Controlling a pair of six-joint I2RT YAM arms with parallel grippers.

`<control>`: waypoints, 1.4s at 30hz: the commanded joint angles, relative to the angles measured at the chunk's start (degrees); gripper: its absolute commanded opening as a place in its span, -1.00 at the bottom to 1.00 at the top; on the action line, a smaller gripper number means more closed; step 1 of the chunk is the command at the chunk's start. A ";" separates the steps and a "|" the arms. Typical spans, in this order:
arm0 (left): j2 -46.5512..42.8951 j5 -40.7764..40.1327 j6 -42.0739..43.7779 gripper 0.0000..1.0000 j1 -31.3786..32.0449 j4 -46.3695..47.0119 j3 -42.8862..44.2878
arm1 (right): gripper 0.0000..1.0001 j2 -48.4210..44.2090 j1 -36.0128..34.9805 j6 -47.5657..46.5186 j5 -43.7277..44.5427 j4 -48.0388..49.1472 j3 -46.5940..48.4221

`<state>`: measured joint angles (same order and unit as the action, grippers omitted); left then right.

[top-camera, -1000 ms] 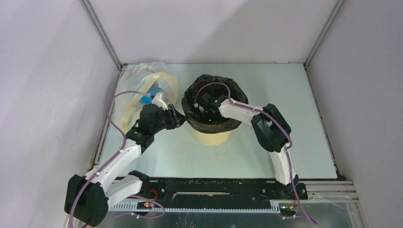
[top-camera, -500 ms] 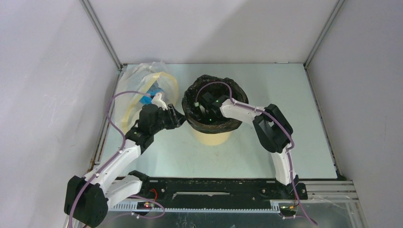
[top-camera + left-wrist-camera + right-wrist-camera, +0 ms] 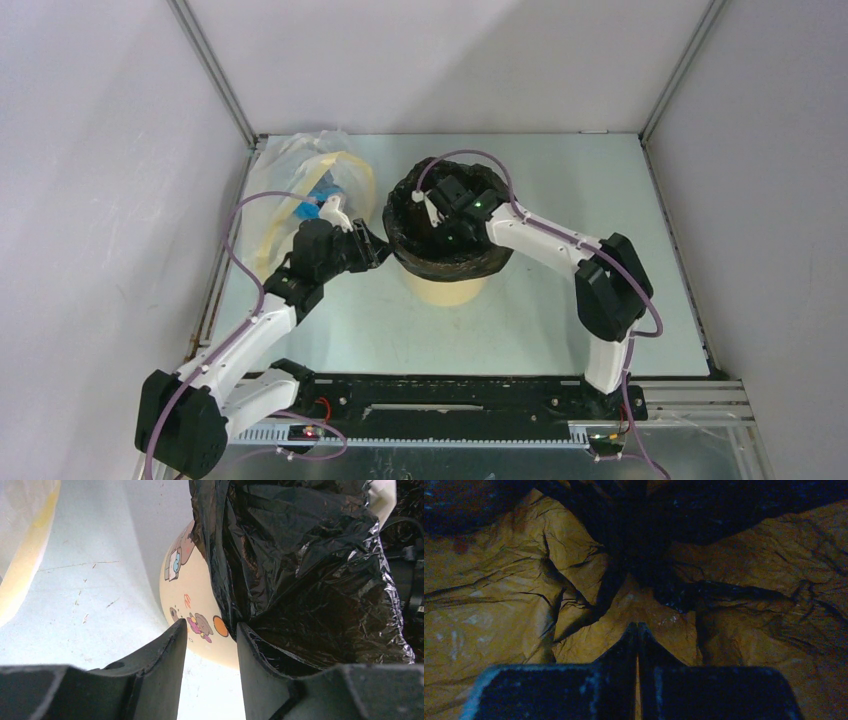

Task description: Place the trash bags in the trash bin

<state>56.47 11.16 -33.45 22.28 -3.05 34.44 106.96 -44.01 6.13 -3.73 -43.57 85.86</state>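
The yellow-orange trash bin [image 3: 448, 288] stands mid-table. The black trash bag [image 3: 446, 262] lines it and folds out over its rim. My right gripper [image 3: 440, 215] is down inside the bin. In the right wrist view it [image 3: 638, 626] is shut with its tips together, nothing between them, over crinkled bag film [image 3: 574, 570] that glows yellow. My left gripper [image 3: 375, 248] is at the bin's left side. In the left wrist view it [image 3: 210, 625] is open, facing the bin wall [image 3: 200, 605] with cartoon stickers, just under the hanging bag edge [image 3: 300, 555].
A clear translucent bag [image 3: 310, 185] with a pale-yellow band and a blue lump lies at the back left, just behind my left arm; it also shows in the left wrist view [image 3: 25, 540]. White walls close in the table on three sides.
My right arm's elbow has swung out to the right, and its gripper has shifted toward the back of the bin. The left arm has not moved.
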 commanded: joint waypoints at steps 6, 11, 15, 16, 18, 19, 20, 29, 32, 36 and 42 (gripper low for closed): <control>-0.98 1.15 0.76 -0.05 0.13 1.91 1.51 | -1.00 -0.54 2.63 2.00 18.96 -3.41 6.35; -0.42 1.38 0.93 -0.05 0.14 1.90 1.75 | -1.00 0.01 2.83 2.91 28.04 -3.21 6.38; -0.14 1.50 0.98 -0.05 0.13 1.91 1.86 | -1.00 0.23 2.76 2.62 27.47 -3.24 6.18; -0.17 1.51 1.02 -0.05 0.14 1.84 1.86 | -1.00 0.05 2.52 2.24 26.16 -3.19 6.04; -0.23 1.55 1.02 -0.05 0.18 1.82 1.86 | -1.00 -0.79 1.51 0.60 20.20 -2.44 5.32; -0.17 1.51 1.02 -0.05 0.21 1.82 1.91 | -1.00 -1.19 0.72 0.21 17.61 -1.97 5.06; -0.14 1.57 0.98 -0.05 0.14 1.82 1.95 | -1.00 -1.41 -0.18 -0.04 15.31 -1.88 5.01; -0.25 1.73 0.84 -0.05 0.15 1.82 2.00 | -1.00 -1.53 -7.21 0.34 0.79 -1.47 5.55; -0.61 1.55 0.84 -0.04 0.14 1.77 1.80 | -1.00 -1.87 -5.75 0.98 -0.06 -1.39 5.18; -1.24 1.18 0.91 0.00 0.15 1.65 1.47 | -1.00 -2.33 -1.41 2.11 1.61 -1.09 3.74; -3.06 -0.17 1.52 0.13 0.13 -0.16 1.29 | -1.00 -3.60 2.11 3.23 12.67 -4.19 3.25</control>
<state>55.99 12.10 -32.99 22.28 -3.31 34.44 106.78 -43.35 8.03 1.41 -45.84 89.23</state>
